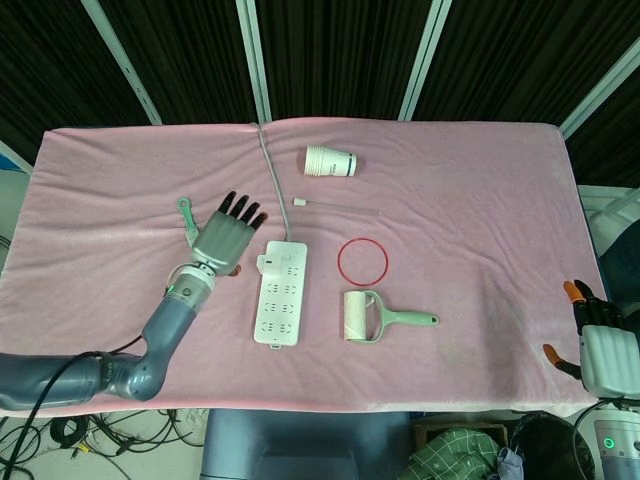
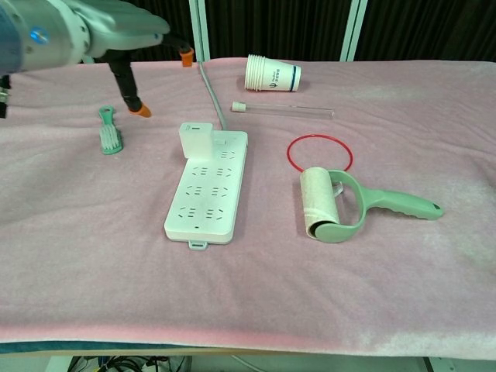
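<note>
While its fingers spread wide and hold nothing, the left hand (image 1: 222,238) hovers, apparently above the green brush (image 2: 109,136); the white power strip (image 1: 280,304) lies just beside it.

table (image 1: 480,200): pink cloth cover | backdrop: black ribbed panels, pale frame bars | floor: cables

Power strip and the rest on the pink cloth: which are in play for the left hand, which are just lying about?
In play: left hand, open, raised beside the power strip and its plugged-in white adapter.

Lying about: green brush, paper cups, glass tube, red ring, lint roller.
</note>
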